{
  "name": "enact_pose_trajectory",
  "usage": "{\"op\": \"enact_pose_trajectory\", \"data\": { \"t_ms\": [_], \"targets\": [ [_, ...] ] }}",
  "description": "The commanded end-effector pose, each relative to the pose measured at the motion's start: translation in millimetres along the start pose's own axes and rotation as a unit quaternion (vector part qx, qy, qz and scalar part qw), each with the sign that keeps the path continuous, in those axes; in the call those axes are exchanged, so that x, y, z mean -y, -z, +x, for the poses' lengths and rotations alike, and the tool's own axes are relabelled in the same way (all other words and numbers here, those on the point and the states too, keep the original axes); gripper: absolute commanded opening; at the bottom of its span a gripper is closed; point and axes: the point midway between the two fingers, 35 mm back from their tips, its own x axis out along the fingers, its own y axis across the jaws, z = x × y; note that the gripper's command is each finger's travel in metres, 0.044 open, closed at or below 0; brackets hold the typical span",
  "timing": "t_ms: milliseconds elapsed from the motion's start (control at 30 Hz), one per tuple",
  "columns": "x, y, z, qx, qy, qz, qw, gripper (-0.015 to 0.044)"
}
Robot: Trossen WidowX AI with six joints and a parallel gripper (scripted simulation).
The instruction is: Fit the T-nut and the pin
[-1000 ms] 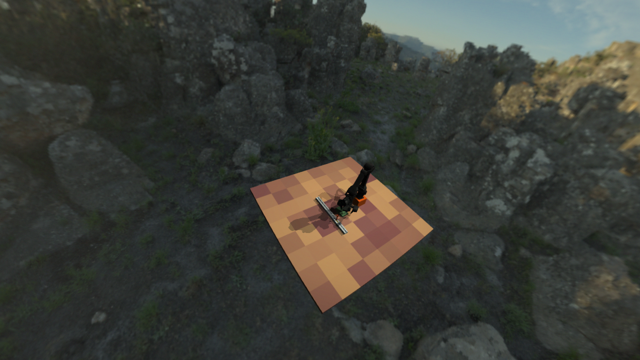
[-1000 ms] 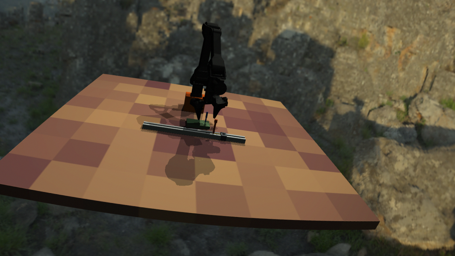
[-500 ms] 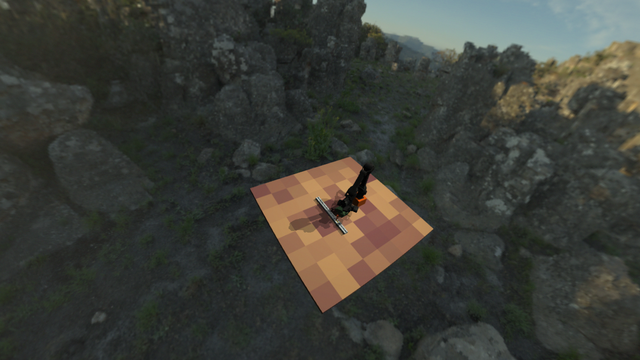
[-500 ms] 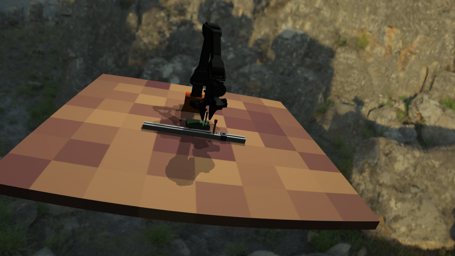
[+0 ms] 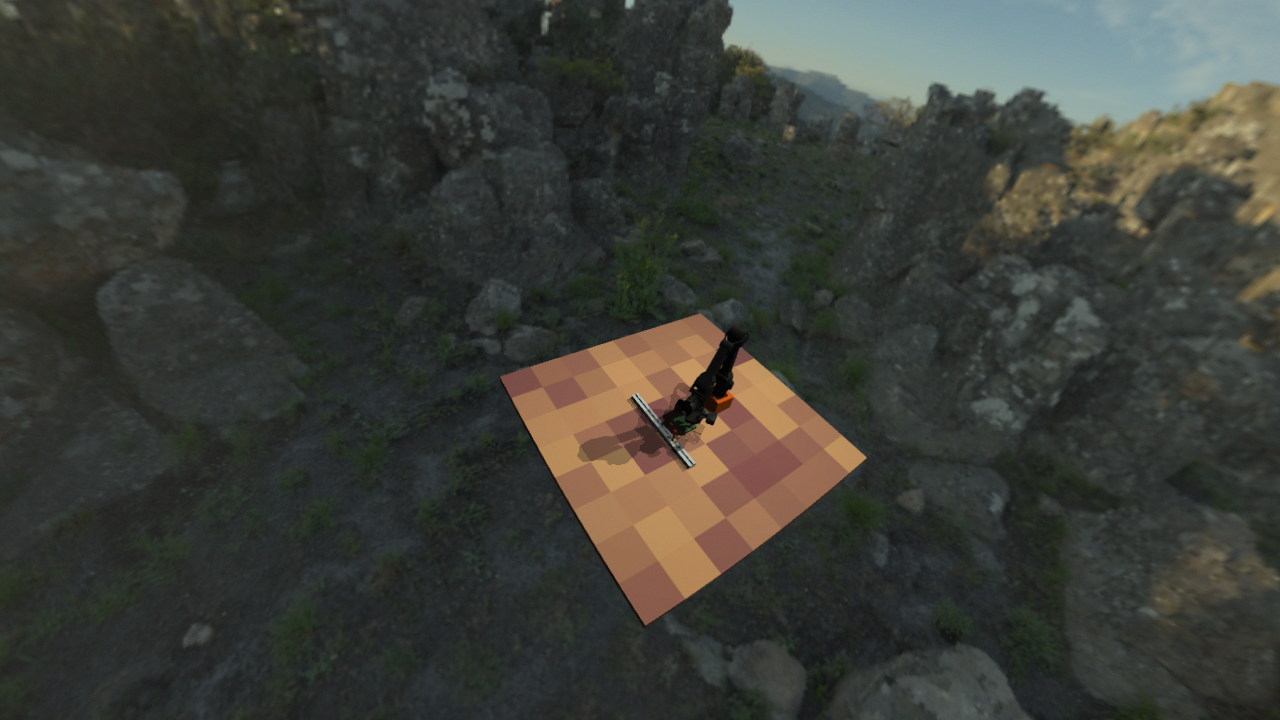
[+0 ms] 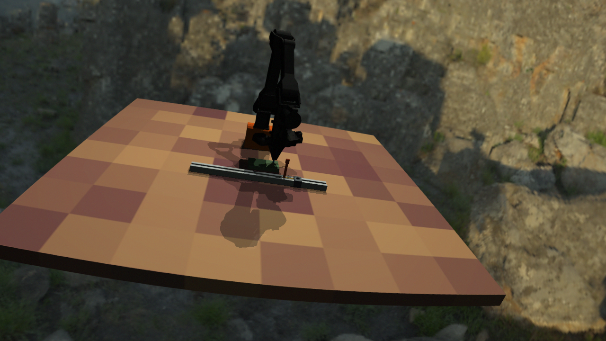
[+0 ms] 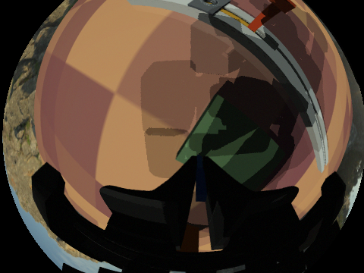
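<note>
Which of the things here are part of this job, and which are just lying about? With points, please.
Part of the job:
- blue pin [image 7: 201, 182], gripped by the hand [image 6: 274, 160] [image 7: 199, 160]
- green tray [image 6: 262, 165] [image 7: 250, 167]
- rail [image 5: 651, 417] [image 6: 220, 169] [image 7: 319, 138]
- dark bracket [image 6: 298, 182] [image 7: 205, 6]
- orange handle [image 6: 286, 168] [image 7: 258, 22]
- brass nut [image 7: 235, 17]

Just lying about:
- nothing I can make out on the table [image 5: 680, 537] [image 6: 296, 267] [image 7: 83, 45]
</note>
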Motion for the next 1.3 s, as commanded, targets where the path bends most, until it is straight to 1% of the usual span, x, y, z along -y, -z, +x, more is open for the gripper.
{"op": "enact_pose_trajectory", "data": {
  "t_ms": [0,700,900,1267],
  "targets": [
    [0.3,0.8,0.0,-0.001,0.001,0.002,1.0,-0.015],
    [-1.3,3.0,-20.8,-0.001,0.001,0.002,1.0,-0.015],
    [-2.8,5.7,-21.2,-0.005,-0.001,0.0,1.0,-0.015],
    [-3.0,5.3,-53.6,-0.002,0.001,0.001,1.0,-0.015]
  ]
}}
